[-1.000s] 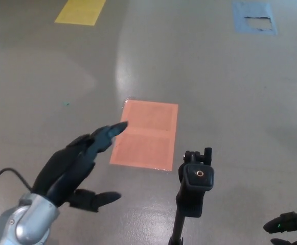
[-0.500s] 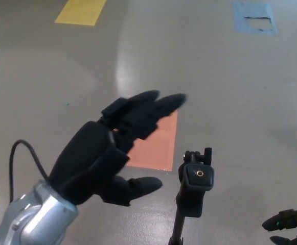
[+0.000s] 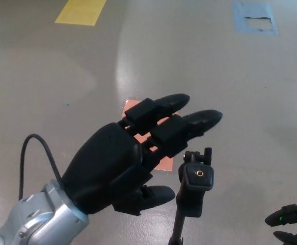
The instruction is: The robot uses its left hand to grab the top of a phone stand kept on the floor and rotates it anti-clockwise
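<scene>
From my seat the grey floor [image 3: 230,87] fills the head view, glossy with a pale glare streak, and I can read no brand, label or writing anywhere on it or on the gear. My left hand [image 3: 125,166] is the biggest thing on screen: it hangs in the air with its back toward the camera, two thick fingers [image 3: 163,109] stretched out and spread a little, the thumb [image 3: 156,194] sticking out below them, holding nothing. Its silver forearm [image 3: 36,222] runs off the bottom left corner with a black cable [image 3: 28,153] looping up beside it. The hand covers most of an orange rectangle [image 3: 163,162] on the floor; only a sliver near the fingers and a lower corner show.

The phone stand [image 3: 194,189] stands just to the right of the thumb, close to it but with a gap I can see between them. Its black head has a small round metal fitting on the face and a knob at the top; the pole drops out of the bottom edge, so the base is cut off.

At the top left a yellow patch [image 3: 82,11] is clipped by the frame, and at the top right sits a blue patch [image 3: 254,18] with a grey gap in it.

My right hand [image 3: 291,224] barely pokes into the bottom right corner, with a small green light on it; I cannot tell whether it is open or closed.
</scene>
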